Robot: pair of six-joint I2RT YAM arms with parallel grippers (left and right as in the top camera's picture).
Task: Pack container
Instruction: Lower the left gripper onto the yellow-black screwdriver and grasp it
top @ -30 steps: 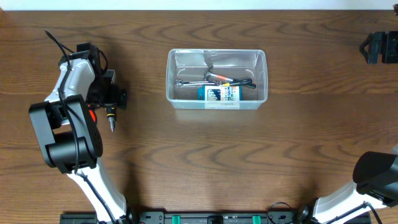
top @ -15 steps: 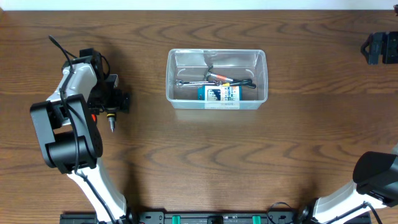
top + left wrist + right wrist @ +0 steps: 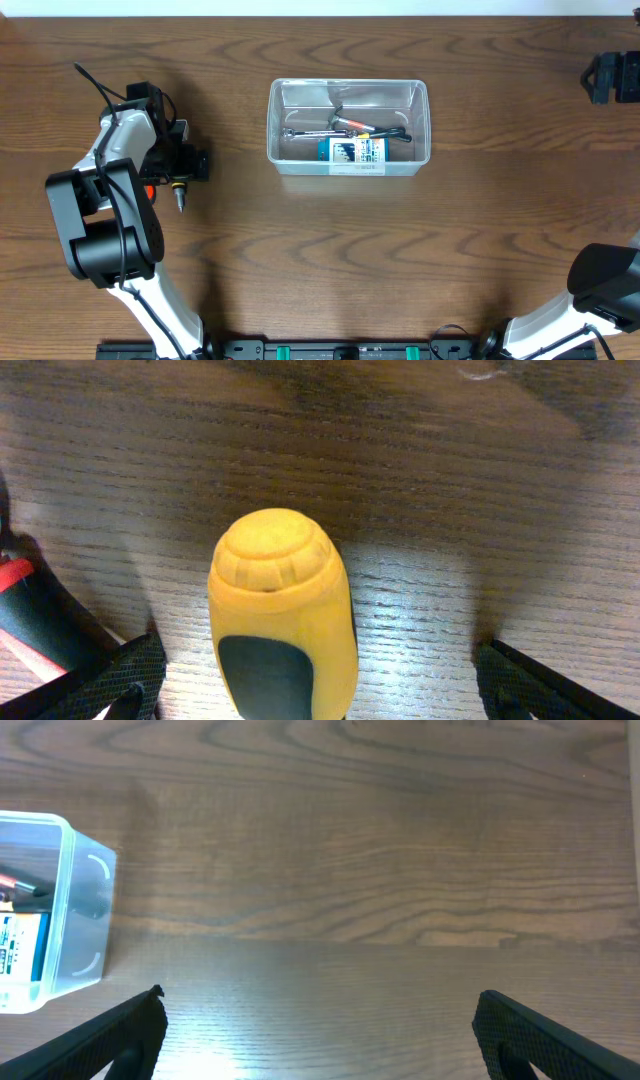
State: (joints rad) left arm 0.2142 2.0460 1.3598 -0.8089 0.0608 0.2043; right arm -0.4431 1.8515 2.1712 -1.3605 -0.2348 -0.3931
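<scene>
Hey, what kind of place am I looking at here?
Probably a robotics lab workstation, not a home or shop: a left arm and a right arm stand at a wood-grain table, with a clear container of hand tools and a yellow-handled screwdriver.
</scene>
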